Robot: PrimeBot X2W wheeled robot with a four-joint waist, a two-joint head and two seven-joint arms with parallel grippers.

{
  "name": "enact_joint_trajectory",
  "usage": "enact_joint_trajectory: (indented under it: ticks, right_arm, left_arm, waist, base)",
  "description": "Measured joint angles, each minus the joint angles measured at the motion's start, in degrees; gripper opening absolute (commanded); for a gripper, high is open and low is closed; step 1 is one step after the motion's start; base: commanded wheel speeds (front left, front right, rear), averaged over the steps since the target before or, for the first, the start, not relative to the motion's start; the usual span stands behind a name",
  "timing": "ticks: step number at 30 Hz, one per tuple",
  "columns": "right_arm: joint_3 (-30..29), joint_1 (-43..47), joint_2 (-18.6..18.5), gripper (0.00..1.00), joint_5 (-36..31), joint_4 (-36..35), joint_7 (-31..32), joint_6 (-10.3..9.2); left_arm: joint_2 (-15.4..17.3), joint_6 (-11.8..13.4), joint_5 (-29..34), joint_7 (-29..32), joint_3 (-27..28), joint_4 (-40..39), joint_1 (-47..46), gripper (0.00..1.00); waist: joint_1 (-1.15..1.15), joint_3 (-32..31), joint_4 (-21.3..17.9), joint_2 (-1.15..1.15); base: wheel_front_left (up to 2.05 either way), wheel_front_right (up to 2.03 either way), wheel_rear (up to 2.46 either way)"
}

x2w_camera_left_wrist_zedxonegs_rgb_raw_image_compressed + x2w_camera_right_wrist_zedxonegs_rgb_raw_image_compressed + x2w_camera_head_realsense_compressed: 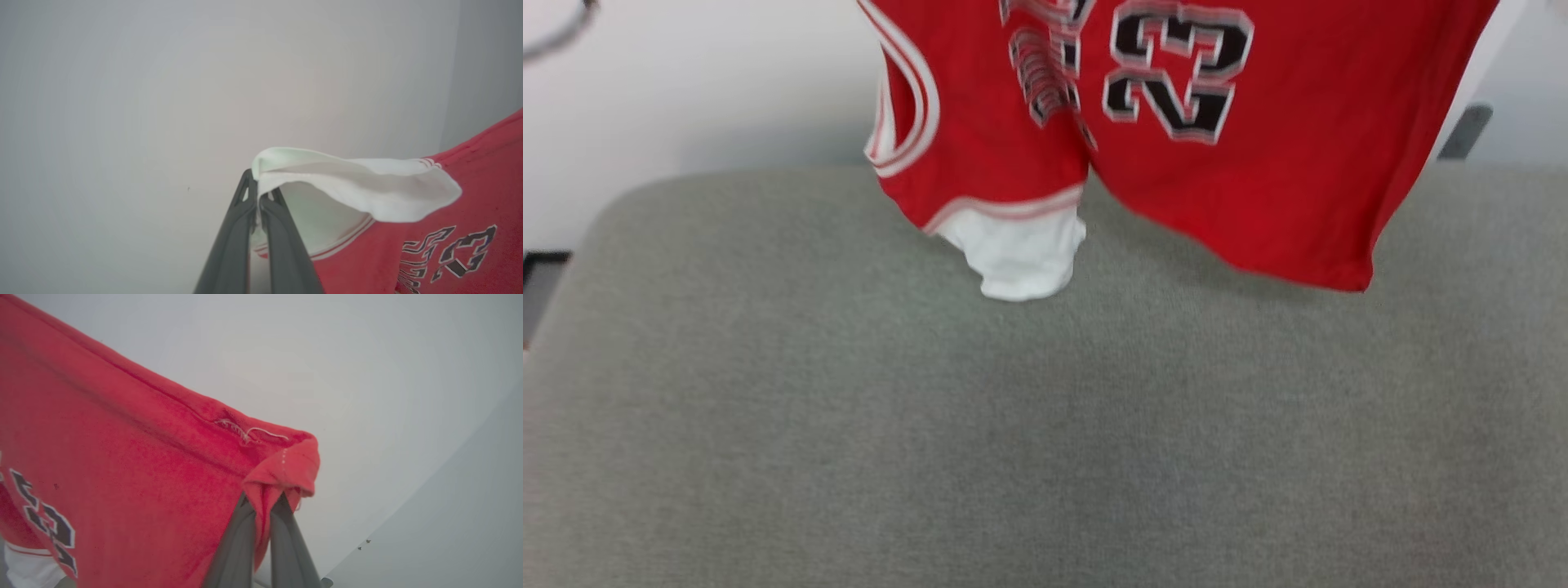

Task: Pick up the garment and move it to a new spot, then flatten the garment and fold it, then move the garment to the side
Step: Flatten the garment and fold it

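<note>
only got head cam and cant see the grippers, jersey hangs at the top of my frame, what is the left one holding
Observer: The left gripper is shut on the edge of a white sleeve of the garment.
Operator: ok and the right one
Observer: The right gripper is shut on a bunched red corner of the garment, just below a loose white thread in the seam.
</note>
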Motion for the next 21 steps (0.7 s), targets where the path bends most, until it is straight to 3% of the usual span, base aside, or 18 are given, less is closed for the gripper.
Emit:
enact_joint_trajectory:
  ticks: [5,10,14,18,21]
  right_arm:
    - [-4.39,-8.16,5.54,0.0,-7.5,9.78,-8.88,0.0]
    - [-9.54,-14.16,12.33,0.0,-16.95,23.07,-22.03,0.0]
    - [-14.63,-20.23,14.95,0.0,-25.39,29.98,-27.64,0.0]
    - [-22.81,-24.19,13.9,0.0,-35.41,23.37,-27.99,0.0]
    - [-29.0,-20.91,14.07,0.0,-43.31,17.39,-28.05,0.0]
  left_arm:
    - [-2.08,0.04,4.97,-9.57,0.23,5.09,-6.88,0.0]
    - [-6.62,2.23,9.33,-23.14,0.75,11.36,-12.5,0.0]
    - [-9.11,3.12,11.56,-33.15,1.15,15.04,-16.75,0.0]
    - [-10.0,2.04,13.44,-37.6,2.4,14.61,-21.67,0.0]
    - [-8.95,1.44,14.71,-37.82,6.05,10.02,-22.16,0.0]
  waist:
    - [0.0,6.09,-1.07,0.0]
    - [0.0,13.64,-1.14,0.0]
    - [0.0,19.59,-0.71,0.0]
    - [0.0,25.1,0.0,0.0]
    - [0.0,29.01,0.7,0.0]
  base:
    - [0.0,0.0,0.0]
    - [0.0,0.0,0.0]
    - [0.0,0.0,0.0]
    - [0.0,0.0,0.0]
    - [0.0,0.0,0.0]
